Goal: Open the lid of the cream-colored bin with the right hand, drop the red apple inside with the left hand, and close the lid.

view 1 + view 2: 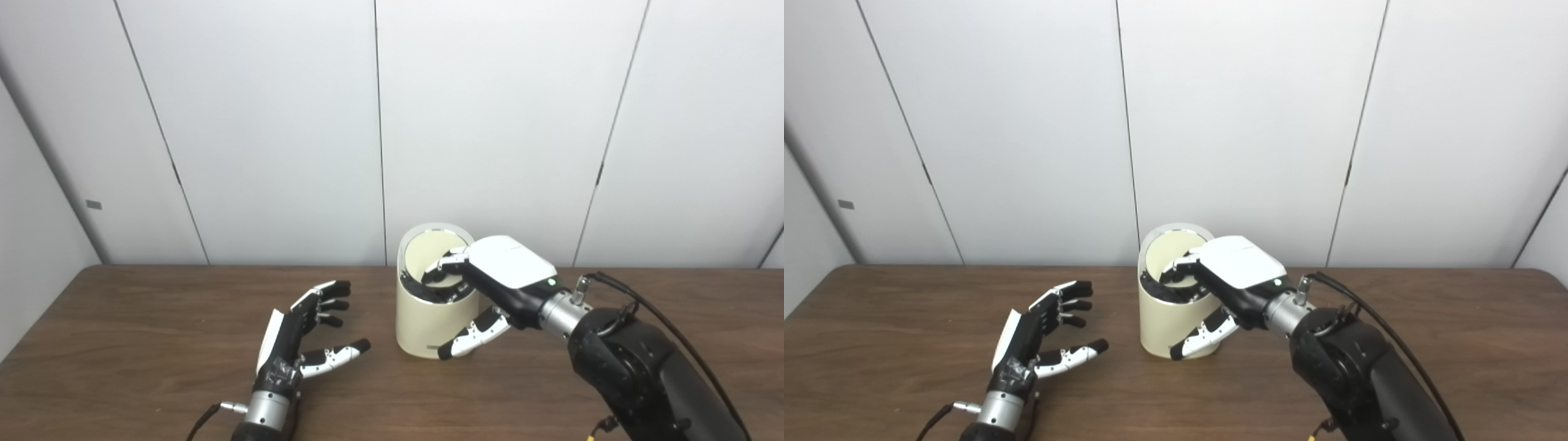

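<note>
the cream bin (429,327) stands near the table's (153,318) far edge, about midway along it, its lid (432,248) shut. the right hand (490,288) reaches over its top, fingers (442,264) on the lid, thumb outside. the left hand (300,343) hovers nearer the left edge, fingers spread, empty. no apple shows.

A dark wooden table (153,318) stands against white wall panels (275,122) with thin dark seams.

left robot hand (298,343) spread, empty | right robot hand (490,285) at bin (422,324) rim | lid (432,245) shut
</note>
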